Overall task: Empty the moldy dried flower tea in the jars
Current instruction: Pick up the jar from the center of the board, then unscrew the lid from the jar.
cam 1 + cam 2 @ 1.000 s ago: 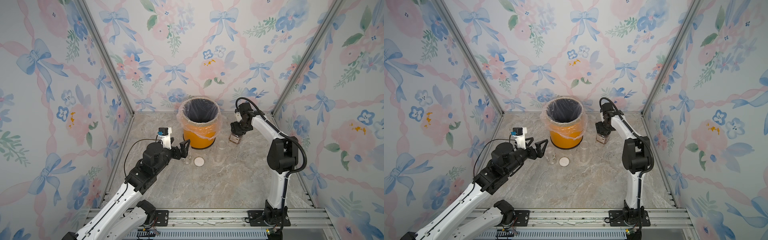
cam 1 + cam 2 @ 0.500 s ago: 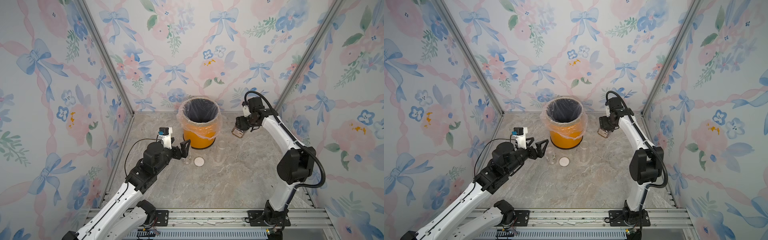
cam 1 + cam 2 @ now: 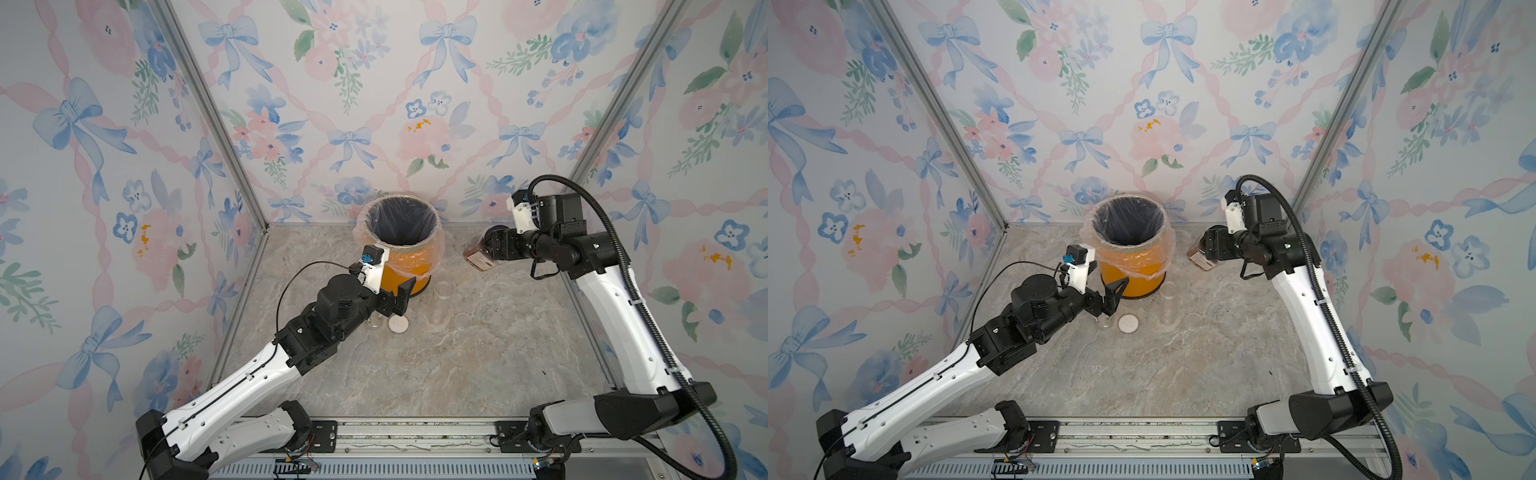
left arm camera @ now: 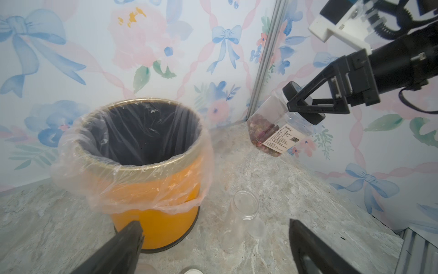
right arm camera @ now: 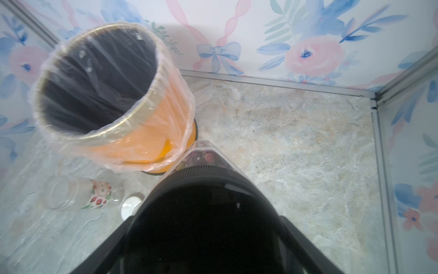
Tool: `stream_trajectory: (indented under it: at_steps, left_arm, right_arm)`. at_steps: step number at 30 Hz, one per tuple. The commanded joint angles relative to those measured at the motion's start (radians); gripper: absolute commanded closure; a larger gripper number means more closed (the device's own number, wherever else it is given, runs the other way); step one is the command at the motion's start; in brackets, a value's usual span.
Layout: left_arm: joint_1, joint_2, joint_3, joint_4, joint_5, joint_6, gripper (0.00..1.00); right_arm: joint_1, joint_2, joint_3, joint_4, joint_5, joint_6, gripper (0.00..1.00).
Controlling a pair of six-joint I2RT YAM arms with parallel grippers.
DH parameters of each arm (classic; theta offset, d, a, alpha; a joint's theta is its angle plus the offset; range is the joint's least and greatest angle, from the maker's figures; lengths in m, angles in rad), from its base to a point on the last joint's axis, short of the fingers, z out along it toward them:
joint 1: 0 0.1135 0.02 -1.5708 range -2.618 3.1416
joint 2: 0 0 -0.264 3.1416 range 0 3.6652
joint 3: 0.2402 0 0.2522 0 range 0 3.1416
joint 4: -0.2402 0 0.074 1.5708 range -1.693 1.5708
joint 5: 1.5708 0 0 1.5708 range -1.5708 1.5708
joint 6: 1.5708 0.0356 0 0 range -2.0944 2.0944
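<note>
The left pincer point(image 3: 1106, 301) is hovering spread above the marbled bench point(image 3: 457, 374). Farther back, the right pincer point(image 4: 299, 102) is pinching the black-lidded, labelled clear jar point(image 4: 272, 132) (reddish-brown dried flower tea point(image 4: 258, 128) sitting inside) aloft beside the orange lined bin point(image 3: 411, 272); bracing its body before unscrewing seems wise.

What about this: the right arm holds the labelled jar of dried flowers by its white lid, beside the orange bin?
The lid is black, not white; the left wrist view shows it. The right gripper holds the labelled jar by it, beside the orange bin.
</note>
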Motion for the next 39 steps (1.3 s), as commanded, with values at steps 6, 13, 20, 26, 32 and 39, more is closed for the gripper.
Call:
stream_trajectory:
  at_steps: [6,13,20,26,32,39]
  left_arm:
    - [-0.193,0.063,-0.065,0.287,-0.234,0.324,0.02]
    - [-0.267,0.060,-0.207,0.536,-0.213,0.487,0.02]
    - [-0.313,0.113,-0.238,0.600,-0.265,0.579,0.02]
    - [-0.313,0.159,-0.243,0.607,-0.283,0.582,0.02]
    - [-0.286,0.188,-0.243,0.631,-0.311,0.544,0.02]
    - [-0.235,0.170,-0.270,0.642,-0.221,0.495,0.08]
  right_arm:
    - [0.152,-0.092,-0.042,-0.077,-0.099,0.141,0.46]
    - [0.263,-0.067,-0.043,-0.081,-0.092,0.226,0.47]
    - [0.339,-0.040,-0.054,-0.042,-0.082,0.298,0.48]
    - [0.379,-0.023,-0.042,-0.028,-0.080,0.329,0.49]
    - [0.408,-0.019,-0.040,-0.035,-0.080,0.344,0.49]
    - [0.417,-0.027,-0.046,-0.026,-0.092,0.366,0.49]
